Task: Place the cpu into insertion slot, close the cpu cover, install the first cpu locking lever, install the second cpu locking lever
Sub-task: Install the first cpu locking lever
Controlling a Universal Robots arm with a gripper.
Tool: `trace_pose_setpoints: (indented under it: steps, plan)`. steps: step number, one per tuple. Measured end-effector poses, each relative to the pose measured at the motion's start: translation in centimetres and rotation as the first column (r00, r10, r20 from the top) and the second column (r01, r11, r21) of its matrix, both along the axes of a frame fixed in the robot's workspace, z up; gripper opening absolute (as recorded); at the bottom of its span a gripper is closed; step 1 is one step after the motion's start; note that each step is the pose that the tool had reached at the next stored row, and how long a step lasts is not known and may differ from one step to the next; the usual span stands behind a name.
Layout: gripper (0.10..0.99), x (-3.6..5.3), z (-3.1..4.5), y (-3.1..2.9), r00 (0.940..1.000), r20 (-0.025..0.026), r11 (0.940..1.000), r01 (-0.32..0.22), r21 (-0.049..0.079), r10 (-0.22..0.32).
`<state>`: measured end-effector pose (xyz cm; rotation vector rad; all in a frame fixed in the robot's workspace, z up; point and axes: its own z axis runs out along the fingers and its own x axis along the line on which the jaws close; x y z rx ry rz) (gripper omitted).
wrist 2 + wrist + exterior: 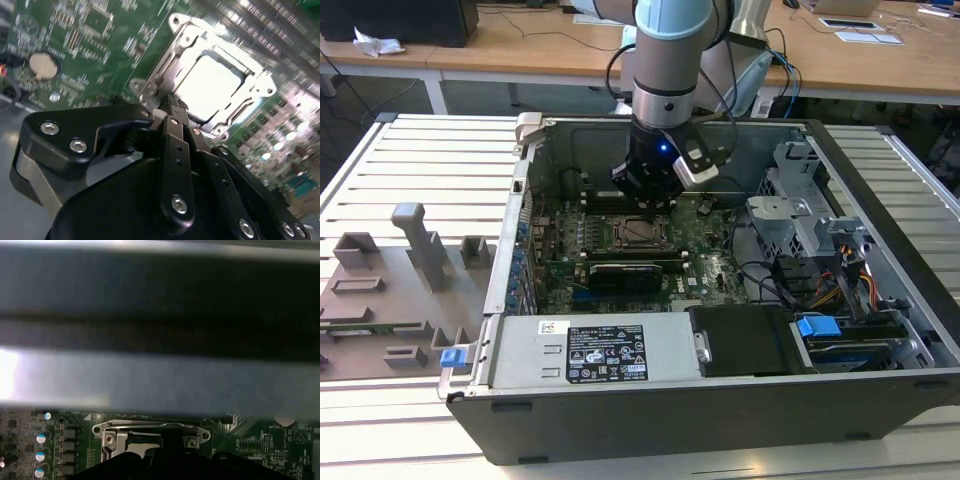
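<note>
We see the gripper (172,102) poised just above the far edge of the cpu cover (165,75), its fingers apparently closed together. The cpu (212,87) lies in the insertion slot (642,231), framed by that lowered cover.

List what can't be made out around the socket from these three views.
- Locking levers: too small in the exterior view, blurred in the second wrist view.
- Cover latched or merely lying down over the cpu: cannot tell.
- Socket's near edge in the first wrist view: hidden by the gripper.
</note>
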<state>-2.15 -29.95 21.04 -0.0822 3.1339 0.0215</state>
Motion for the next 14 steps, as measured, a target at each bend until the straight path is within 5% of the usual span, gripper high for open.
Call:
trace_pose_setpoints:
  steps: [6,14]
  plan:
    - [0.106,0.0,0.0,-2.56,1.0,-0.0001,1.0,0.0,0.0,0.0]
    - [0.106,0.0,0.54,-2.81,1.0,0.0,1.0,0.0,-0.001,0.0]
